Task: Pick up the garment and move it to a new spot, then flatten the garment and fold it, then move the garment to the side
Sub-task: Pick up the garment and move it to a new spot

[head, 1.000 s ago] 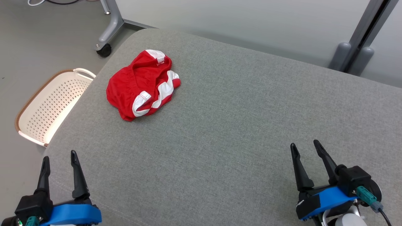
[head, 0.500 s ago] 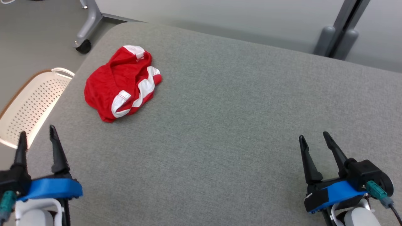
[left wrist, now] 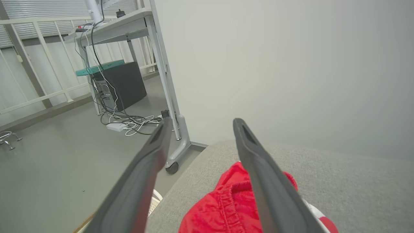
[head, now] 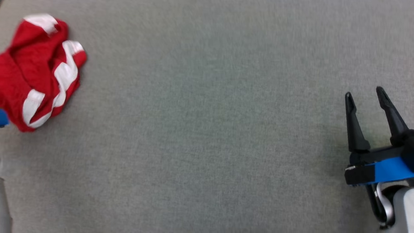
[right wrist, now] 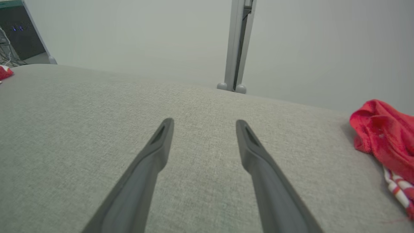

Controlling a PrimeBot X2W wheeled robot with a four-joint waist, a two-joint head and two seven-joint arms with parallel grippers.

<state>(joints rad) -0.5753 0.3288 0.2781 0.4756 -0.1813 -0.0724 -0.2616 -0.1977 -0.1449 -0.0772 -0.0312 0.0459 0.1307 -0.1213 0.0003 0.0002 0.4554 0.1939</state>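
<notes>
No text, brand, number or sign is legible in any view. The white patch (head: 42, 20) on the red garment (head: 29, 64), at 10 o'clock in the head view, is too blurred to read. The dark box (left wrist: 123, 84) at 10 o'clock in the left wrist view is too small to read.

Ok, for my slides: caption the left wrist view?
Open left claw close to crumpled red garment at edge of grey cushion.

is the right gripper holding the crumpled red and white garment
No, the right gripper is open and empty above the grey fabric surface, well apart from the crumpled red and white garment.
</notes>
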